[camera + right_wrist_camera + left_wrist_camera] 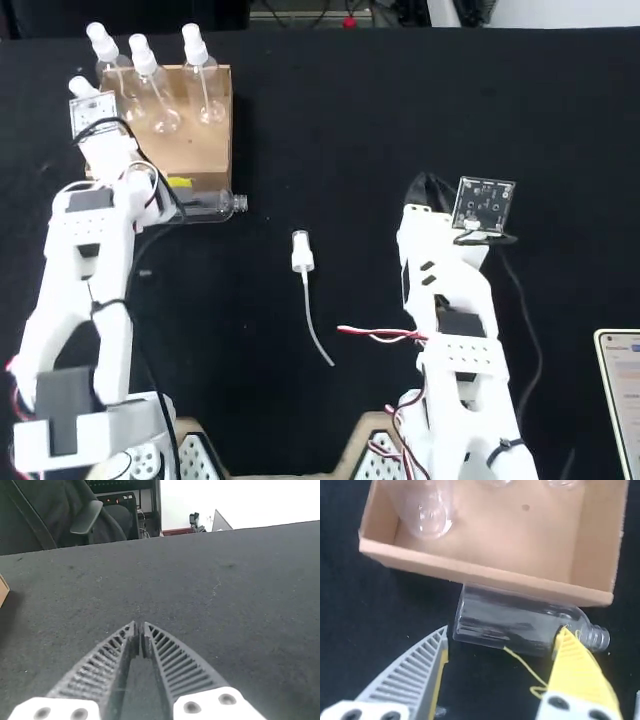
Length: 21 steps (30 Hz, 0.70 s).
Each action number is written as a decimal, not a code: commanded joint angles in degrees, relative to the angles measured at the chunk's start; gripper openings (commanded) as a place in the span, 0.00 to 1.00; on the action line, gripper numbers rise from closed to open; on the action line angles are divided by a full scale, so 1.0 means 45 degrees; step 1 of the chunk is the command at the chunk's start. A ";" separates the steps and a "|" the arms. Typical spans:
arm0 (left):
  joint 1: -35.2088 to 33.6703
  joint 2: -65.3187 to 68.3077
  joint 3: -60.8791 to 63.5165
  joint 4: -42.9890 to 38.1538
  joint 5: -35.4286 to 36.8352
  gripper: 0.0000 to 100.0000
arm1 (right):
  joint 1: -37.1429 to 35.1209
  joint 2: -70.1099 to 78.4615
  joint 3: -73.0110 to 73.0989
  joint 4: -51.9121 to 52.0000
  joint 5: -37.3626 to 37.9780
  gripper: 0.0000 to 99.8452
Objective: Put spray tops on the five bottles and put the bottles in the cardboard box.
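Left claw (502, 632) spread wide, straddling the uncapped bottle (520, 625), not closed on it. Bottle lies on its side just beside the outer wall of the cardboard box (485, 575), possibly touching it, neck poking past the box's corner. Right claw (139, 632) pinched shut on nothing, well apart from the box, over bare worktop (225, 595).

Loose spray top (302, 252) lies farther from the box than the bottle does, thin tube trailing away from the box. Capped bottles (150, 80) already sit inside the box: three certain, a fourth likely.

Judgement: step in hand is taking the last bottle. Close across mid-body, square on, since smooth clear plastic may roll or slip against the box wall. Lift clear of that wall before turning the neck toward the spray top. Tube has to enter the neck first and looks likely to flex.

Worktop: black, matte, cloth-like. Beyond its far edge: dark chair (95, 517), rack with small lights (117, 502), pale wall (240, 500)
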 commanded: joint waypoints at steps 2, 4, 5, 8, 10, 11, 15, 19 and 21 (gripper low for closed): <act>0.0127 0.0508 -0.1123 0.0059 0.1602 0.32 | -0.0156 -0.0283 -0.0088 -0.0332 0.0117 0.02; 0.0127 0.0664 -0.1143 0.0059 0.2012 0.32 | -0.0156 -0.0283 -0.0088 -0.0332 0.0117 0.02; 0.0166 0.0723 -0.1143 0.0059 0.2149 0.32 | -0.0156 -0.0283 -0.0088 -0.0332 0.0117 0.02; 0.0205 0.0742 -0.1026 0.0059 0.2266 0.32 | -0.0156 -0.0283 -0.0107 -0.0332 0.0117 0.02; 0.0147 0.0742 -0.0947 0.0117 0.2266 0.32 | -0.0137 -0.0283 -0.0107 -0.0332 0.0117 0.02; 0.0127 0.0742 -0.0791 0.0059 0.2266 0.32 | -0.0137 -0.0283 -0.0107 -0.0332 0.0117 0.02; 0.0127 0.0742 -0.0342 0.0039 0.2286 0.32 | -0.0137 -0.0283 -0.0107 -0.0332 0.0117 0.02; 0.0127 0.0742 -0.0127 0.0039 0.2286 0.32 | -0.0137 -0.0283 -0.0107 -0.0332 0.0117 0.02; 0.0127 0.0742 -0.0127 0.0039 0.2286 0.32 | -0.0137 -0.0283 -0.0107 -0.0332 0.0117 0.02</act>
